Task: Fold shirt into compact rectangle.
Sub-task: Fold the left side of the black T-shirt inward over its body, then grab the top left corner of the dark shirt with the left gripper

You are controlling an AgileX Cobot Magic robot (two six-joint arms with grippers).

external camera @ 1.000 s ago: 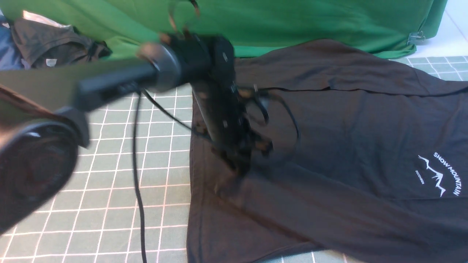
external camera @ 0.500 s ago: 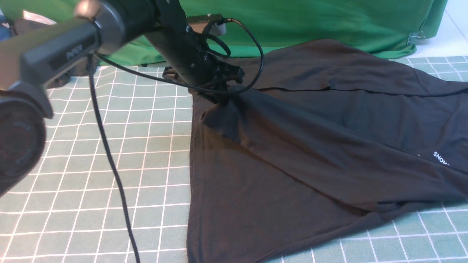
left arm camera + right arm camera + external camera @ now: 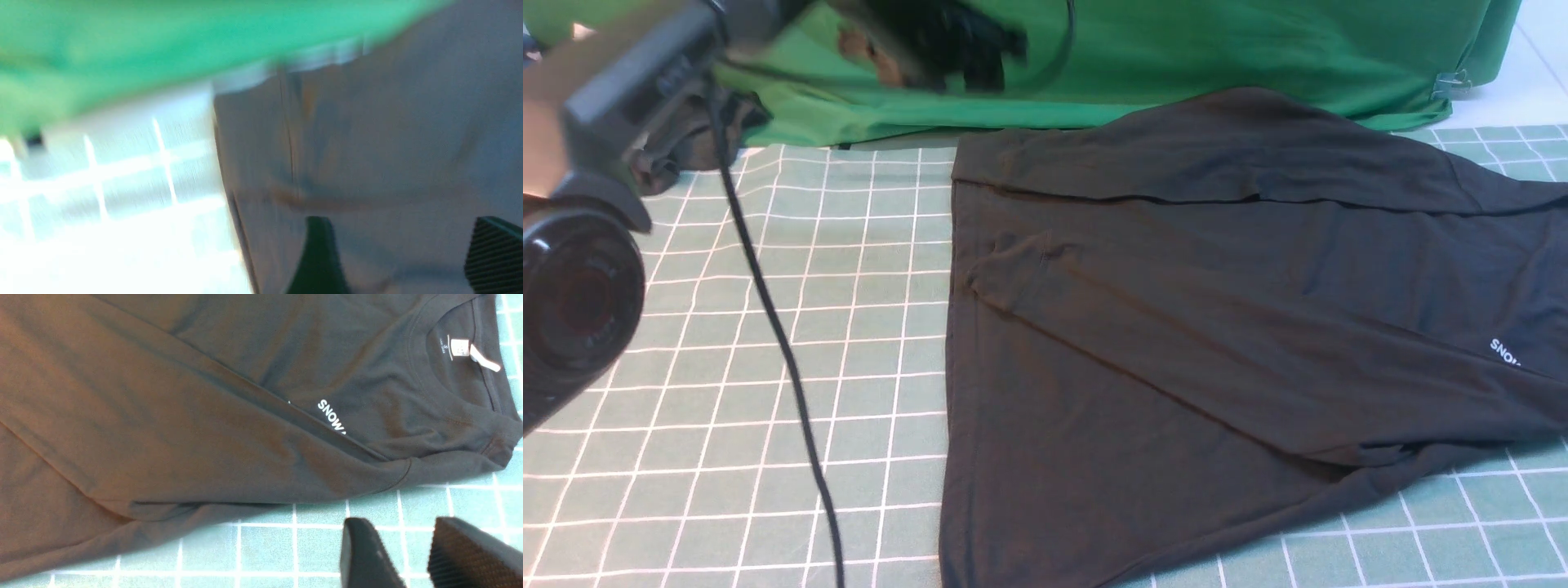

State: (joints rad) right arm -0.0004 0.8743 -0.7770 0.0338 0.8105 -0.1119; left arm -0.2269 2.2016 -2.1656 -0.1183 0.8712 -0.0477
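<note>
Black long-sleeved shirt (image 3: 1217, 327) lies flat on the gridded mat (image 3: 727, 367), spanning the front view from centre to 3 o'clock. The near side is folded diagonally across the chest. This fold covers the white print (image 3: 1505, 353) except its first letters, at 3 o'clock. The far edge is folded inward, 12 to 2 o'clock. The collar (image 3: 449, 400) is exposed, with a white neck tag (image 3: 459, 347).

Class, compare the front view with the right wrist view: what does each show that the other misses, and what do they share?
Front view only: the left arm, a black cable, the green cloth behind. Right wrist view only: the collar with a white tag, and the open right gripper. Both: the black shirt, folded over part of its SNOW print, on the grid mat.
</note>
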